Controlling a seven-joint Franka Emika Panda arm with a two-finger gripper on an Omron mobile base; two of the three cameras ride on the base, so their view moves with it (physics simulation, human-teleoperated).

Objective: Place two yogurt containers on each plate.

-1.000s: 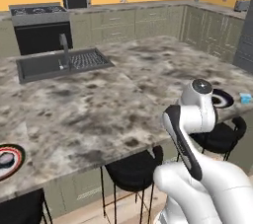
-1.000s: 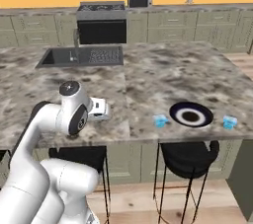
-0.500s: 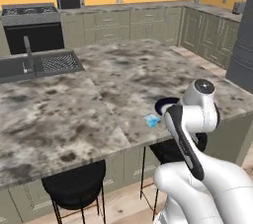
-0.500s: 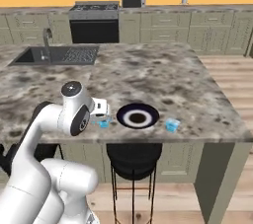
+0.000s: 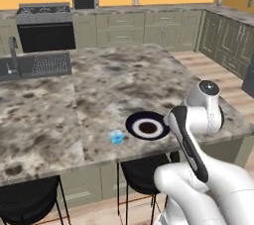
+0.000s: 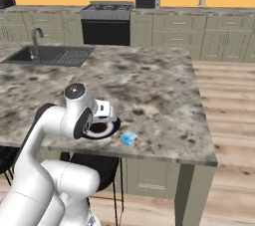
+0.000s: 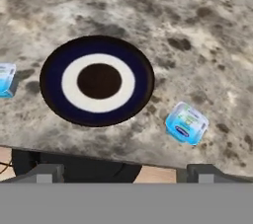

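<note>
My jaws stand spread wide with nothing between them, the two dark fingertips (image 7: 39, 172) poking up at the bottom of the hand view, hanging over the near edge of the desk (image 5: 99, 85). Below them I count one plate, the dark navy plate (image 7: 97, 81) with its white ring and dark centre, lying flat close to the desk's edge. I count two light blue yogurt containers, both on the bare desk and neither touching the plate: one yogurt cup (image 7: 186, 124) sits just beside the plate's rim on one side, the other yogurt cup (image 7: 6, 80) sits near the rim on the opposite side, cut by the frame edge. From the left base view I see the plate (image 5: 147, 126) in front of my white arm (image 5: 191, 125), with a cup (image 5: 116, 136) to its left; from the right base view a cup (image 6: 128, 139) lies to the right of the plate (image 6: 107, 128), which my arm partly covers. Compared with half a second ago the whole kitchen has slid sideways in both base views, so my base has driven; the plate and cups keep their layout relative to each other, and my jaws are as wide as before.
</note>
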